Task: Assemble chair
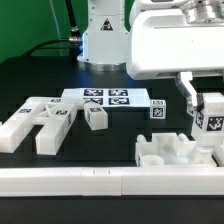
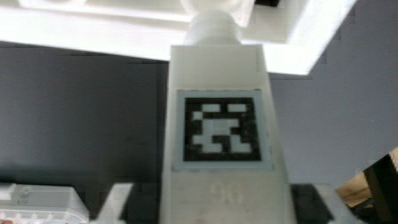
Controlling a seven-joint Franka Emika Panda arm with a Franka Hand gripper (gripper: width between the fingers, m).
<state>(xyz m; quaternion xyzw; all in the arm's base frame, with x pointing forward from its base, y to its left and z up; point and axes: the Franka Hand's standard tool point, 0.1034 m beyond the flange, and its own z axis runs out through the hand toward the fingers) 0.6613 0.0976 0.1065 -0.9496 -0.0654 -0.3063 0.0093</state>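
Gripper closed on 1 tagged chair piece | held near blocky part

Black matte table fills most of exterior view, light even and soft. Green backdrop behind at 10 o'clock. Long white border rail runs across 6 o'clock. The marker board lies flat near centre

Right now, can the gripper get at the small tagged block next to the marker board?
Probably not yet. The gripper is shut on a long tagged piece, so it has no free jaws. The small block itself lies open on the table, with nothing over it.
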